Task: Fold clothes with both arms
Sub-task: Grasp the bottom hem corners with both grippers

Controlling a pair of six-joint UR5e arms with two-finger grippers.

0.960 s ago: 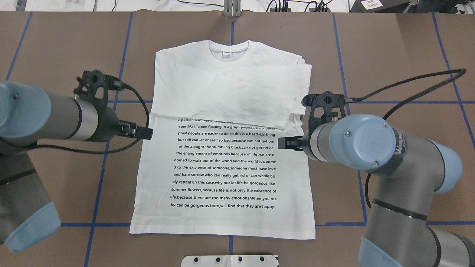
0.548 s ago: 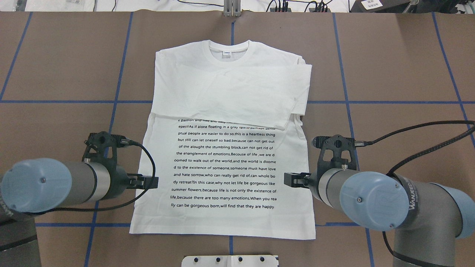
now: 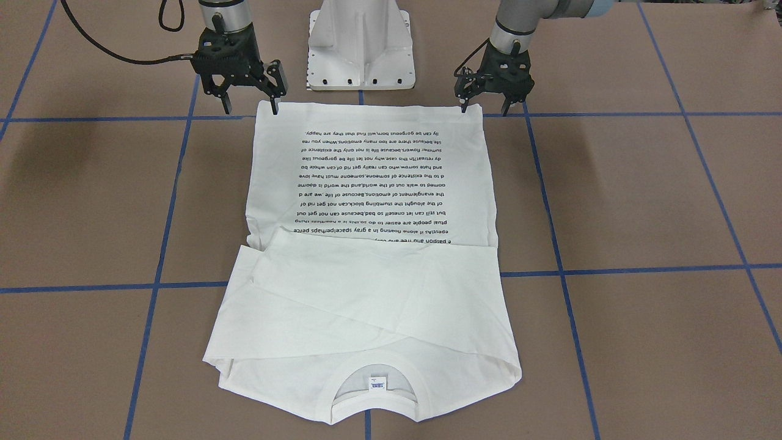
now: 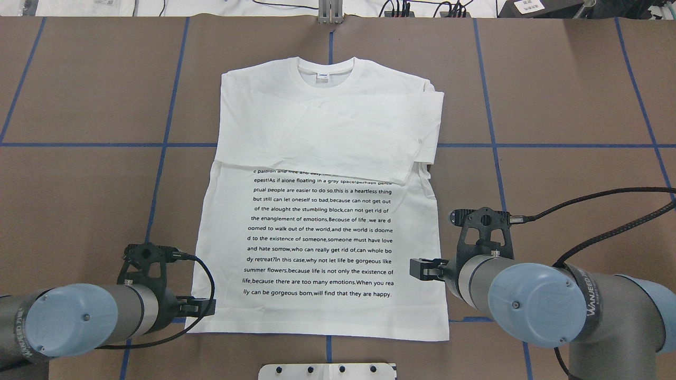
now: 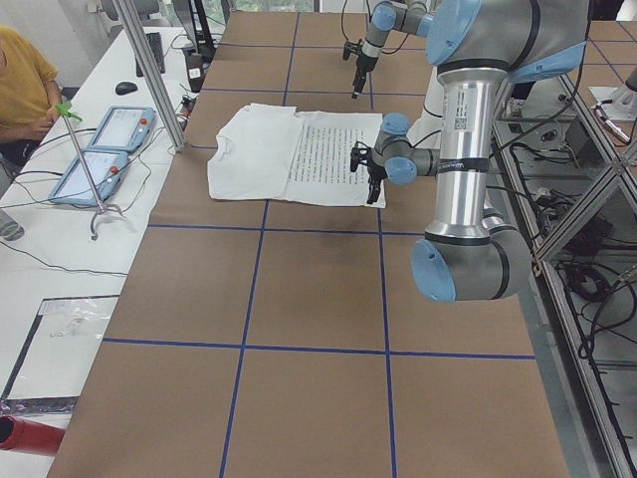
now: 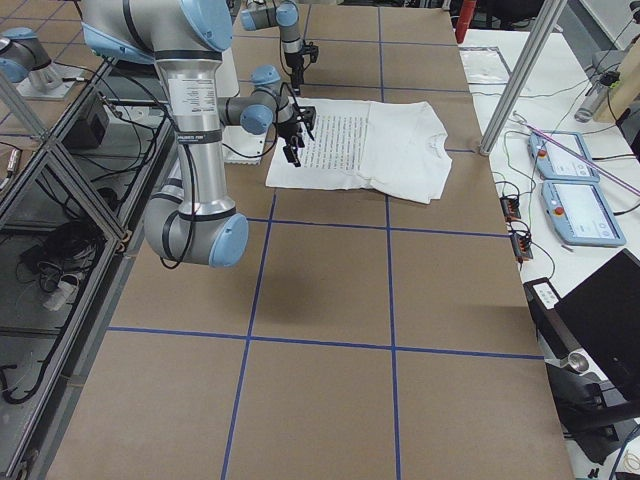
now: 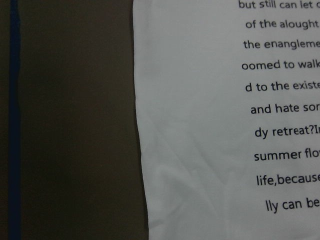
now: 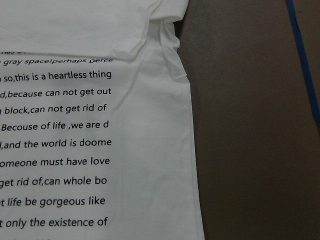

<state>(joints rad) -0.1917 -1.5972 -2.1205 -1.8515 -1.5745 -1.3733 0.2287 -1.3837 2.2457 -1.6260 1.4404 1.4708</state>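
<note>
T-shirt (image 4: 317,121), white, long-sleeved, lies flat on the middle of the table (image 4: 554,105). Black text block is face up, sleeves are folded across the chest, and the collar with its white neck label is at the far end. I see the left hand (image 3: 484,110) and right hand (image 3: 250,109) with fingers apart, one by each hem corner.

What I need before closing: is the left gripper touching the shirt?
Cannot tell. In the front-facing view a finger of the left gripper overlaps a hem corner of the T-shirt, but no view shows contact or a gap plainly.
</note>
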